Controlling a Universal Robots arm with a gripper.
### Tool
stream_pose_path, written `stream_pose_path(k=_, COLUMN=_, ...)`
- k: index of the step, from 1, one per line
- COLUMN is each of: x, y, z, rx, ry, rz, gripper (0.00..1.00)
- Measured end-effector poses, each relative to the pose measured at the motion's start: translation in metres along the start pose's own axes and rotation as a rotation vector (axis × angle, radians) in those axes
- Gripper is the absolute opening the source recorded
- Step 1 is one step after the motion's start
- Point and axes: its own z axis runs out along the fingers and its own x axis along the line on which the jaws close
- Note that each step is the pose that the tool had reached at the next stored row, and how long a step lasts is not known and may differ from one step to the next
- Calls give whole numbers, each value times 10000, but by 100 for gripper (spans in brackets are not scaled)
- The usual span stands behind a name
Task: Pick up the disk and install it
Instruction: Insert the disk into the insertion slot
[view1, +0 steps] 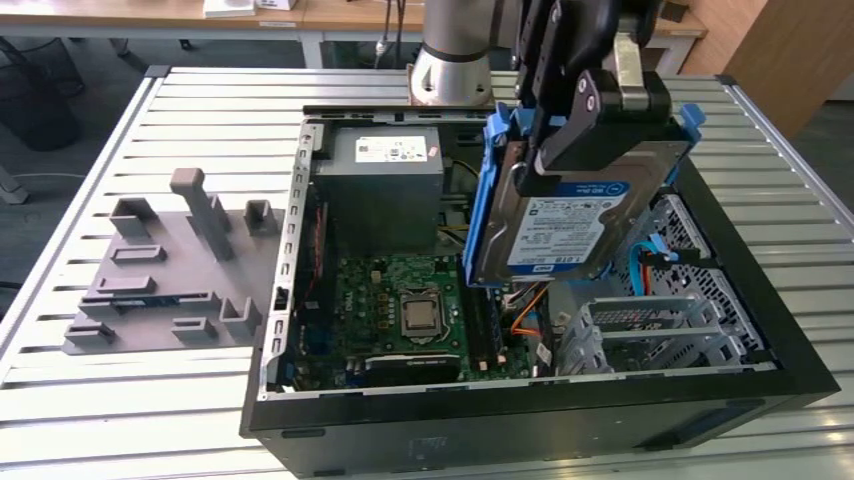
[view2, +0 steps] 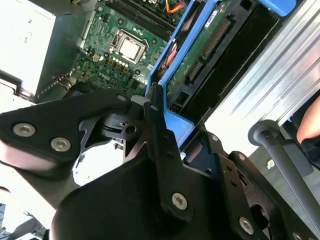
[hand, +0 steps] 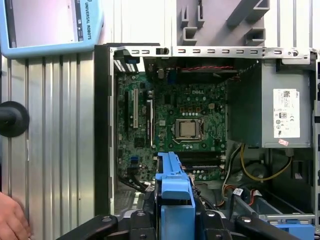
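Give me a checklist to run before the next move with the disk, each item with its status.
1. Grip: gripper shut on the flat rectangular silver metal disk in a blue plastic carrier: ok.
2. Disk clear of the open black computer case, held tilted above it: ok.
3. Orange cable below the disk out of its way: cannot tell.
4. Silver metal drive cage free: cannot tell.
5. Person's hand off the slatted metal table: not ok, it is over the slats.
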Motion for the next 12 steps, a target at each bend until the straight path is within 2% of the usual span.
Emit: stream_pose_path(k=12, x=-23, y=0, z=1, rx=0, ry=0, rz=0, gripper=36)
